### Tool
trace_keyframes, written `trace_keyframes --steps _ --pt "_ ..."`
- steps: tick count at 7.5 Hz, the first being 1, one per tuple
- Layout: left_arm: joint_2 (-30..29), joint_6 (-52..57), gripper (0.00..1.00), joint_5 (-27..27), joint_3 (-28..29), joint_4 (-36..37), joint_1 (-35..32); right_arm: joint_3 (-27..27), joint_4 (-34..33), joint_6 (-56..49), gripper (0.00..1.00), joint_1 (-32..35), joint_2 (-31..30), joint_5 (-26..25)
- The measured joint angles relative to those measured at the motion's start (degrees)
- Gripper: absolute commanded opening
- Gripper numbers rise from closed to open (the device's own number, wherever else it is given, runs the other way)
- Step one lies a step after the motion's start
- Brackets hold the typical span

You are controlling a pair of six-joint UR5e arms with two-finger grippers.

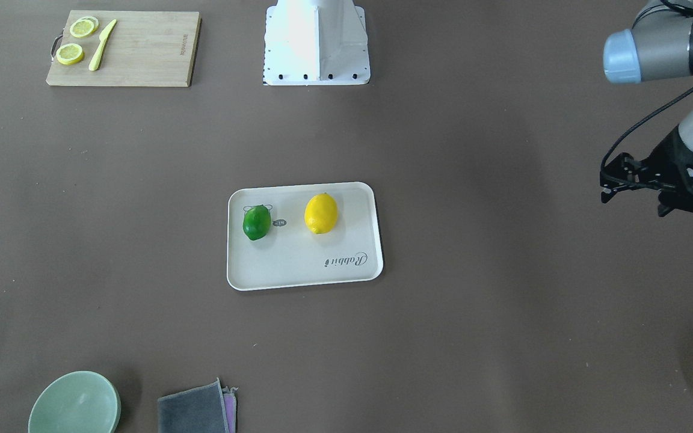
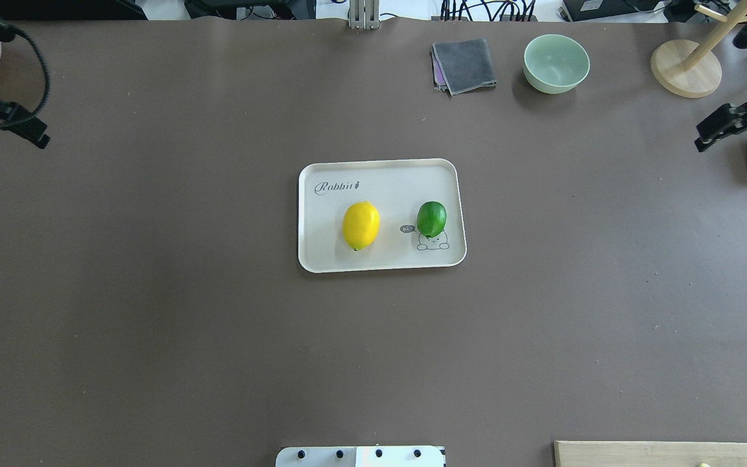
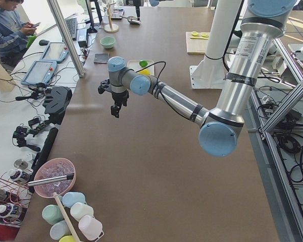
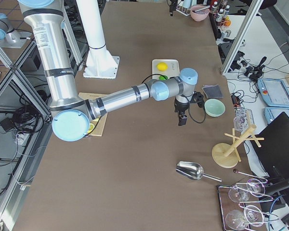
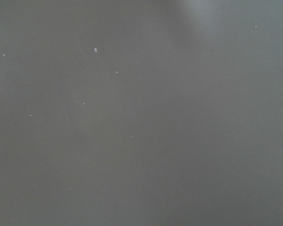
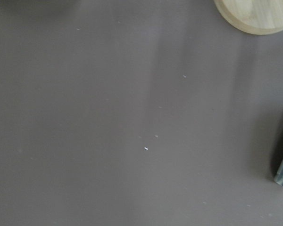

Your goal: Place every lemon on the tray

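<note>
From the front-facing camera, the cream tray (image 1: pixel 298 264) lies mid-tabletop, its long side running across the robot's front, and both lemons rest on it. The yellow lemon (image 1: pixel 321 213) lies with its long axis running from the robot's side toward the operators' side, slightly tilted. The green lemon (image 1: pixel 257 222) lies apart from it, pointing much the same way, over the printed cartoon animal. The left pincer (image 1: pixel 606 180) hangs at the view's right edge, well away from the tray; I cannot tell how far its fingers stand apart. A wooden cutting board (image 1: pixel 142 54) with two lemon slices (image 1: pixel 83 27) and a pale yellow knife (image 1: pixel 102 45) sits near the robot's base. Overhead, the tray (image 2: pixel 380 181) holds the yellow lemon (image 2: pixel 361 225) on the robot's left half and the green lemon (image 2: pixel 431 218) on the right half, both lengthwise toward the robot. The left pincer (image 2: pixel 33 133) and right pincer (image 2: pixel 711 133) hang at opposite edges, their gaps unreadable. A green bowl (image 2: pixel 556 63) and a grey cloth (image 2: pixel 464 65) sit at the far edge. From the left end, the left pincer (image 3: pixel 116 108) points down above bare tabletop. From the right end, the right pincer (image 4: pixel 181 119) points down near the bowl (image 4: pixel 214 107), with the tray (image 4: pixel 172 62) beyond. The left wrist camera shows only brown tabletop (image 5: pixel 141 113). The right wrist camera shows tabletop and a round wooden base (image 6: pixel 254 14).
</note>
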Motion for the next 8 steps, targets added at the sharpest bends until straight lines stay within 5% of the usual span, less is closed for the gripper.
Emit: trace_keyframes --steps 3,8 --pt "7.1 5.7 0.97 -1.3 -0.9 -0.2 -4.8 -1.7 0.2 -9.9 1.0 9.2 -8.8 0.6" --pt "8.4 5.5 0.97 -1.5 -1.4 0.3 -6.4 -2.9 0.8 -11.3 1.0 10.9 -10.9 -1.5"
